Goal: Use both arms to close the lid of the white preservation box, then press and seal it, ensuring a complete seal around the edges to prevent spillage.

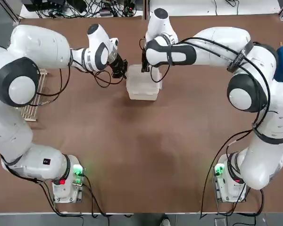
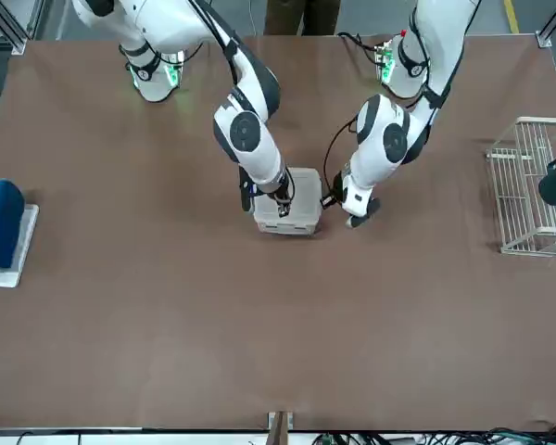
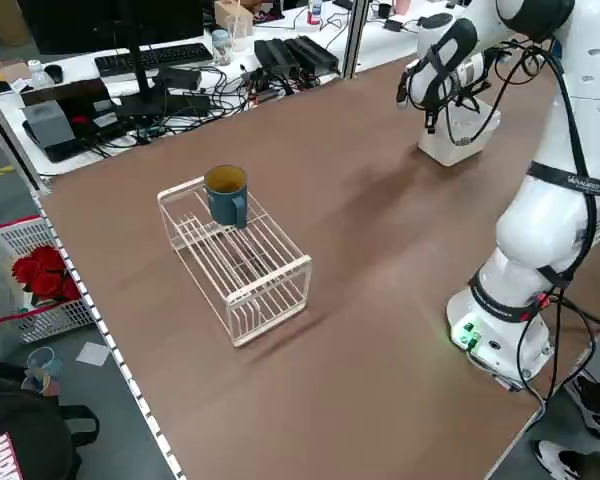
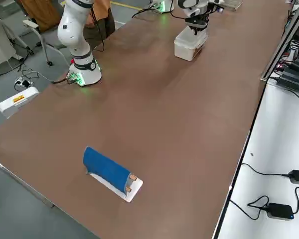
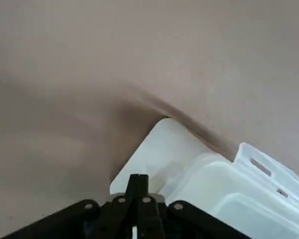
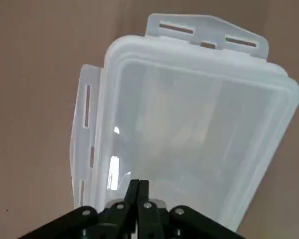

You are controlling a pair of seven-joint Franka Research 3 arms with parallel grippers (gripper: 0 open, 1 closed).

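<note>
Two grippers at work over the white preservation box (image 1: 142, 86), toward the far edge of the surface (image 1: 146, 150), roughly midway along it. Lid (image 6: 199, 124) already down on the box, side clip tabs splayed outward and not yet snapped, judging from the right wrist view. Right gripper (image 6: 138, 191) pressed together, fingertips planted on the lid near one short edge; probably shut so as to act as a blunt pusher, not a pincer. Left gripper (image 1: 120, 69) likewise pressed together, pinching nothing, poised just beside the box's left end over a flared tab (image 5: 154, 154), seemingly lining up to push that flap down. Contact between left gripper and tab: cannot tell. Arms (image 1: 37, 52) reaching in from opposite sides, likely so one steadies while the other seals. Wire rack (image 3: 242, 255) with a blue mug (image 3: 226, 194) well apart near the left edge; blue object (image 4: 107, 169) near the right edge.
</note>
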